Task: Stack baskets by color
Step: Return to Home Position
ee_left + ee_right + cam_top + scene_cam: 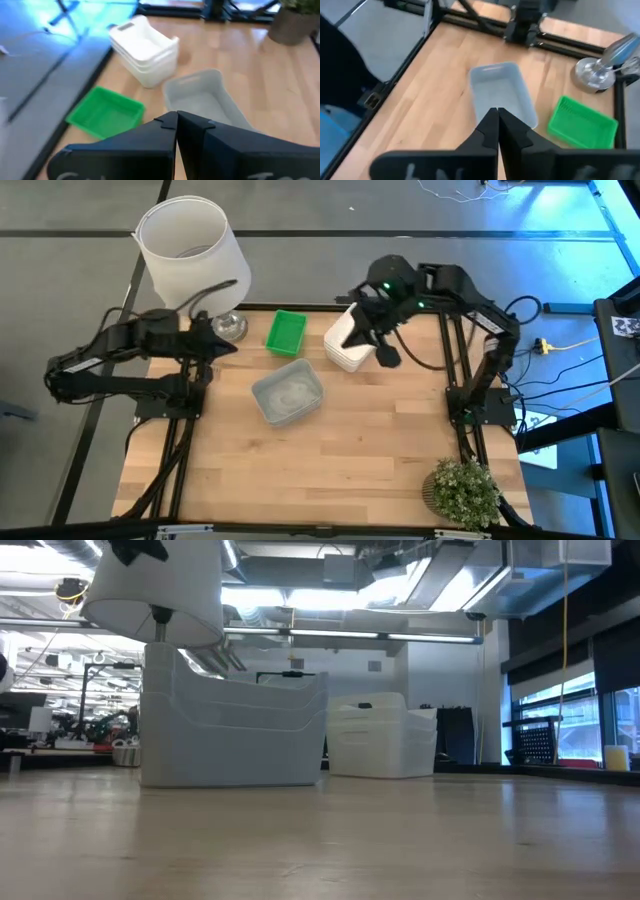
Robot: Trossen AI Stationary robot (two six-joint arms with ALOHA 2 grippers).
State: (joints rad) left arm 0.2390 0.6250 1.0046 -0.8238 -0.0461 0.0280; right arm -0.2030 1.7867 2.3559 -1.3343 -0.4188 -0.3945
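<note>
A green basket [286, 332] rests on the table at the far middle. A stack of white baskets [345, 348] stands to its right. A grey basket [287, 393] sits nearer the middle; the low view shows it as nested grey baskets [235, 730]. My left gripper [225, 345] hangs shut above the table left of the green basket [106, 112], holding nothing. My right gripper [380, 352] hangs shut above the white stack [145, 50], pointing slantwise down toward the grey basket [502, 92], with nothing between its fingers.
A big white lampshade [190, 245] stands at the far left on a metal base [228, 327], right beside my left gripper. A potted plant [462, 490] sits at the near right corner. Bare wood lies across the near half of the table [320, 480].
</note>
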